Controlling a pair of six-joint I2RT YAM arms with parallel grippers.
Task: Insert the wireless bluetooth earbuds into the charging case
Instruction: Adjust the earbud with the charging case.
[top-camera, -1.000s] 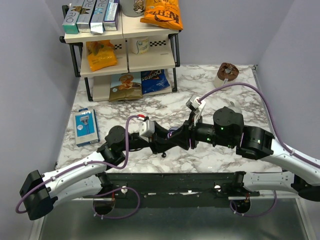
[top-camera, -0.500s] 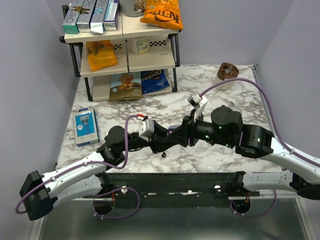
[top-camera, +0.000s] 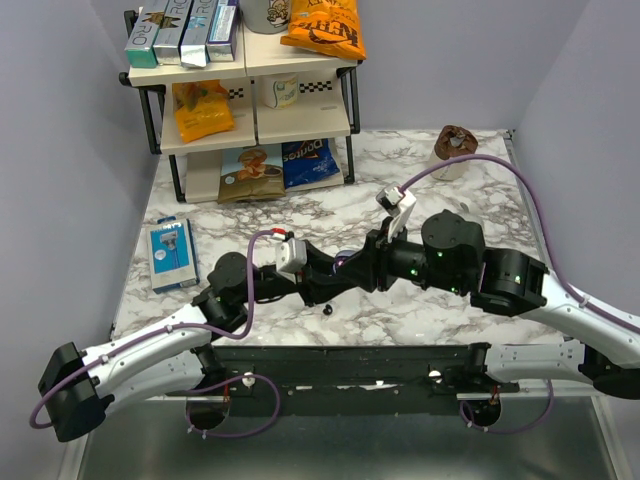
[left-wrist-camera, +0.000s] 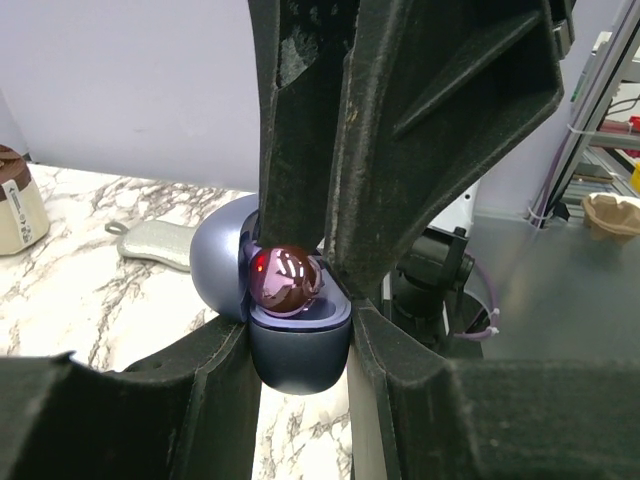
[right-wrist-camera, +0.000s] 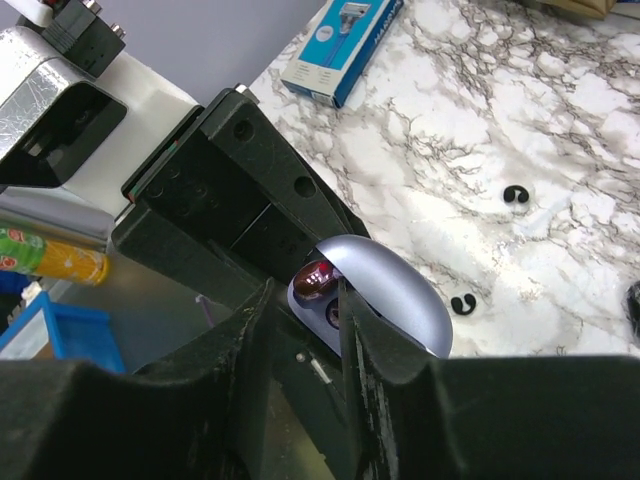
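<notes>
At table centre, a little toward the near edge, the two hands meet tip to tip. The left hand (left-wrist-camera: 300, 335) is pressed onto the lilac case (left-wrist-camera: 300, 365), one finger on each side of its base. Its lid (right-wrist-camera: 395, 295) stands open. The right hand (right-wrist-camera: 303, 290) has its fingers narrowly apart at the case's mouth, on either side of a glossy reddish-dark dome (left-wrist-camera: 285, 282). Whether they pinch it I cannot tell, nor whether the dome is part of the case.

One black earbud (top-camera: 327, 310) lies on the marble at 6 o'clock of the hands, close to the near edge and touching neither hand. The right wrist view shows two such pieces (right-wrist-camera: 462, 303) on the table (top-camera: 470, 205) beside the case, apart from each other.

A shelf (top-camera: 250, 70) stands at 11 o'clock. An orange bag (top-camera: 322, 27) on its top reads "KETT", and beside it are boxes (top-camera: 148, 40), one lettered "RO". A blue bag (top-camera: 310, 162) leaning at the foot reads "Doritos". A blue box (top-camera: 170, 255) lies at 9 o'clock by the left edge; its print is too small to read. A brown cup (top-camera: 455, 145) sits at 1 o'clock in the far right corner.

Marble shows from 12 to 3 o'clock between the hands, the shelf and the cup, with a grey-green padded thing lying on it. Walls close the left, far and right edges.
</notes>
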